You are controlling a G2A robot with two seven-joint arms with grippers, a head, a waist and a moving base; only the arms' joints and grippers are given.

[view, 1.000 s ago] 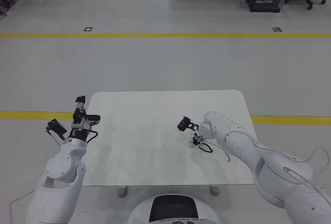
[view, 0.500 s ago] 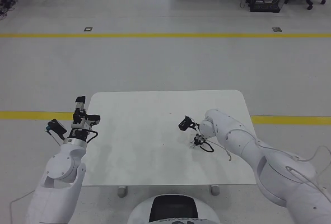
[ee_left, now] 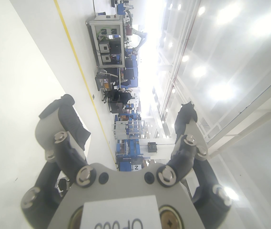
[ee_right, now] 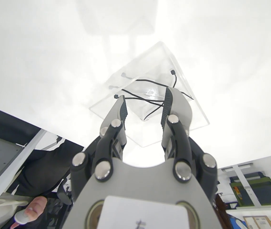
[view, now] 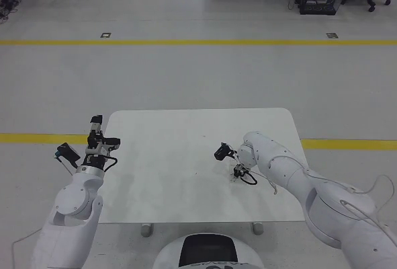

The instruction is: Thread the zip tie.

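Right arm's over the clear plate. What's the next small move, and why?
Probably lower the right gripper and shut on one thin black zip tie: its jaws stand open over the ties lying on the clear square plastic plate, gripping nothing.

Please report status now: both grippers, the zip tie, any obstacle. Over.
Right gripper open, over black zip ties on clear plate. Left gripper open, at table edge. No obstacle seen.

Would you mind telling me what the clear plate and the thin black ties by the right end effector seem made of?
The plate looks like glossy clear acrylic or similar plastic: the table shows through it. The ties look like thin black plastic, probably nylon, since they curve freely.
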